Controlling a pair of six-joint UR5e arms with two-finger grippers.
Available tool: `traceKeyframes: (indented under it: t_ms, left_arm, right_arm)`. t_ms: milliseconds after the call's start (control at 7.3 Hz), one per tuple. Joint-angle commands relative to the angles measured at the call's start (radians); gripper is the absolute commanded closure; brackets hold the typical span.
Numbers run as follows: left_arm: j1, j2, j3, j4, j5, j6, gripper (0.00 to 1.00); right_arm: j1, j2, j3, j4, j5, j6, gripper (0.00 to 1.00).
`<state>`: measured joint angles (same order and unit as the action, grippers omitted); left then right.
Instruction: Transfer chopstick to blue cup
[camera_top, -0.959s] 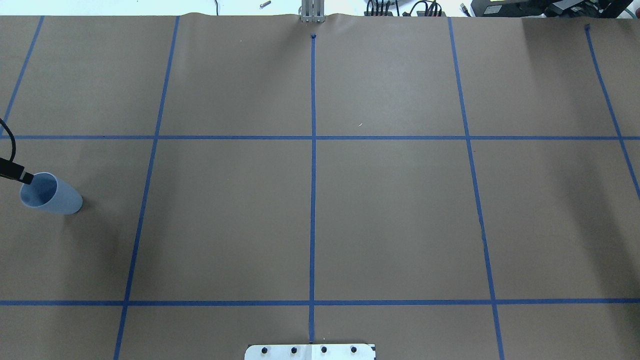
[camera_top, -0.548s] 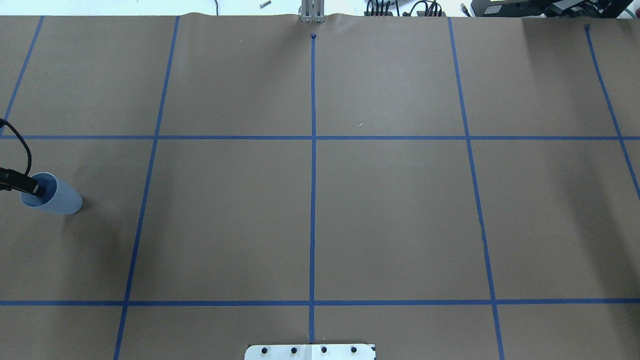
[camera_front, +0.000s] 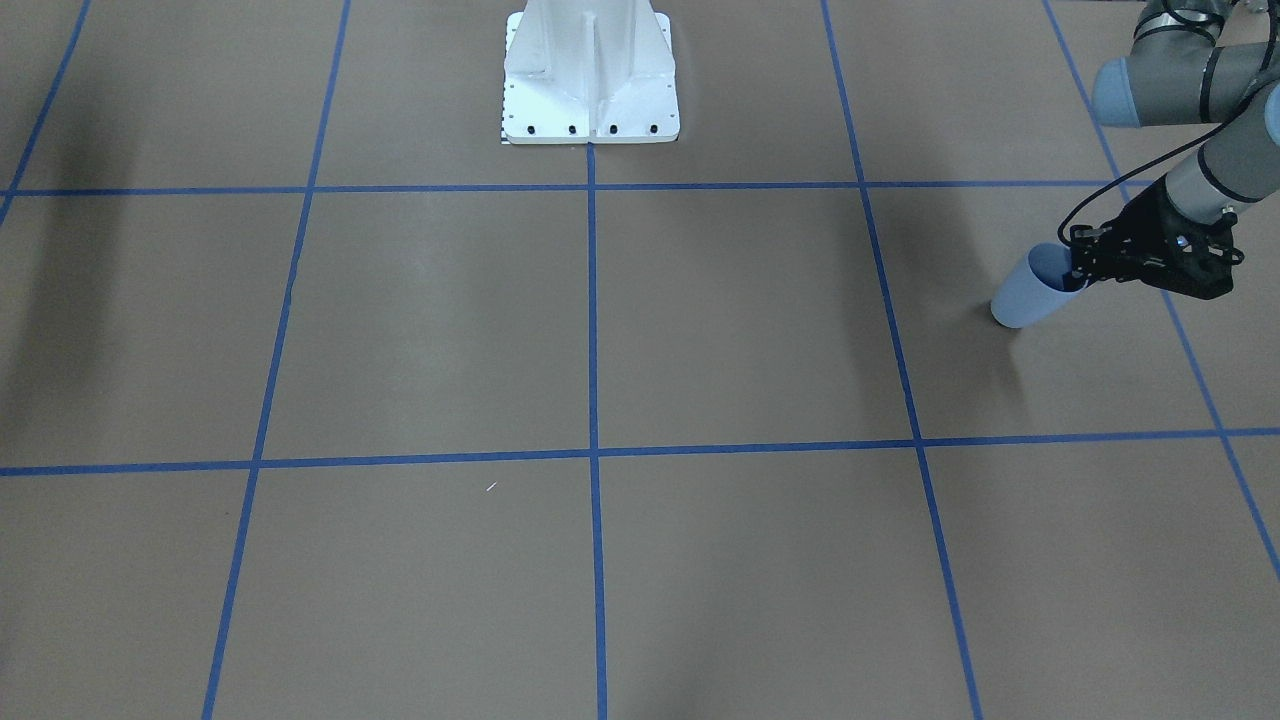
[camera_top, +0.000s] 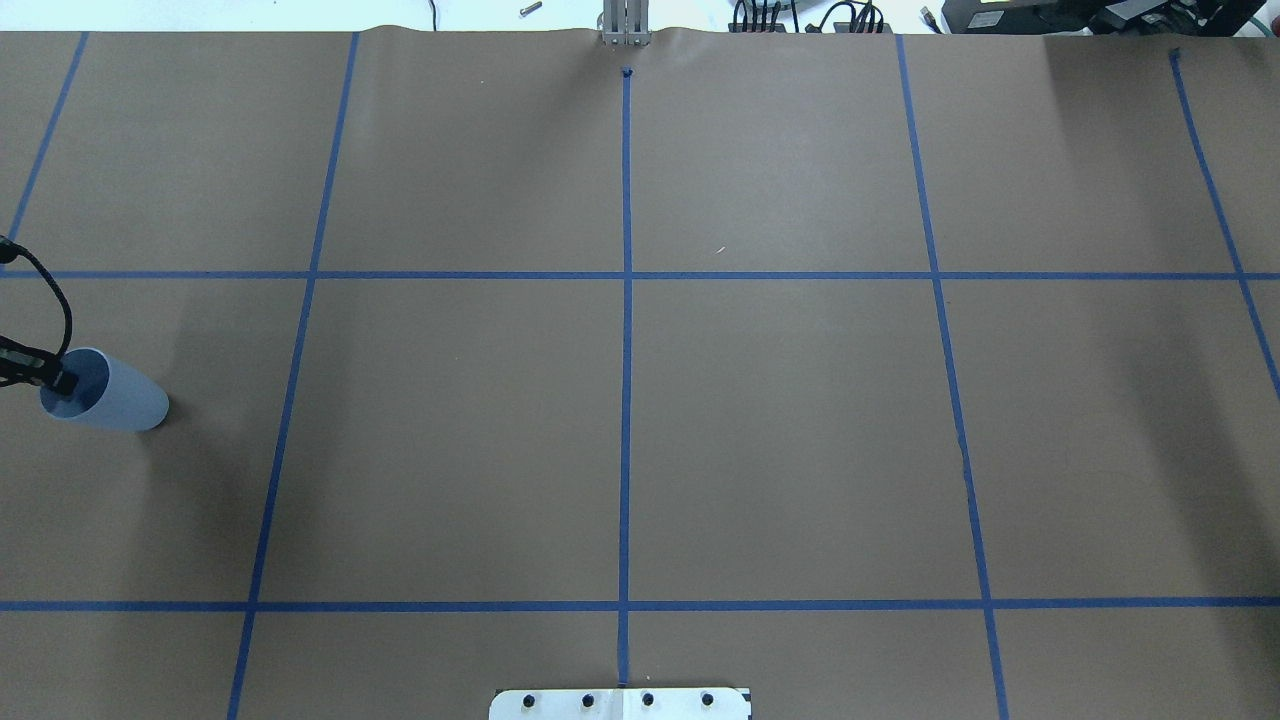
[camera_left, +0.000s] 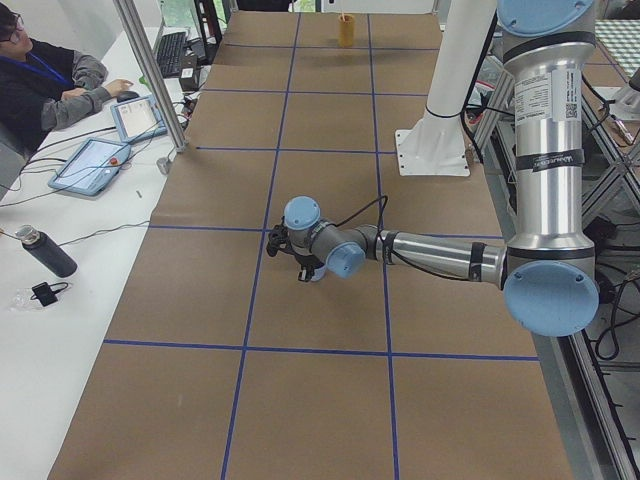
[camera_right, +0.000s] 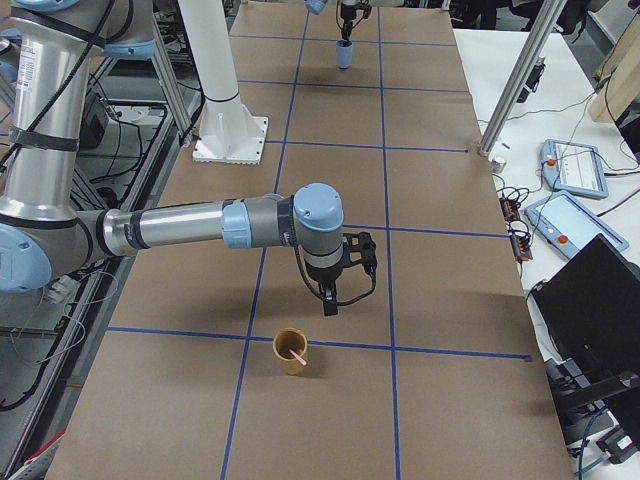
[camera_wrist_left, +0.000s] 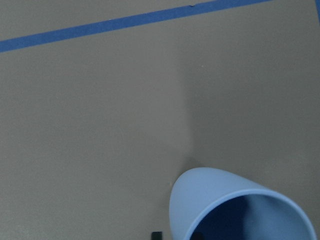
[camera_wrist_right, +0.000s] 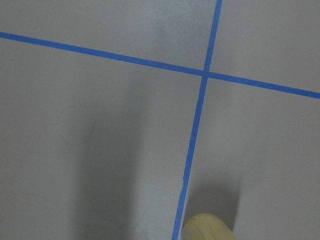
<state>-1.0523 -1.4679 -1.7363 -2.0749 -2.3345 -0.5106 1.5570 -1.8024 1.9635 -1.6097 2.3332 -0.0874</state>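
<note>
Blue cup (camera_front: 1018, 298), mouth at left fingers (camera_front: 1079, 270), spread untellable, right fingers (camera_right: 330, 303) likewise.

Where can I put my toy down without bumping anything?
The whole middle, in front of the base, is bare. Crowded only at the ends: left gripper at the blue cup, right gripper near the tan cup.
</note>
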Motion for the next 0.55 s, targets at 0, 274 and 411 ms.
traceKeyframes:
  t_ms: [0, 274, 411]
  left_arm:
    - [-0.006, -0.024, -0.063, 0.05, -0.085, -0.009, 1.0]
    - [-0.006, -0.215, -0.081, 0.157, -0.1, -0.208, 1.0]
    - [0.015, -0.362, -0.081, 0.273, -0.092, -0.301, 1.0]
  right_arm:
    - [0.0, 0.0, 0.0, 0.001, 0.0, 0.0, 0.0]
    - [0.0, 0.001, 0.002, 0.001, 0.0, 0.0, 0.0]
    - [-0.002, 0.002, 0.0, -0.001, 0.0, 0.0, 0.0]
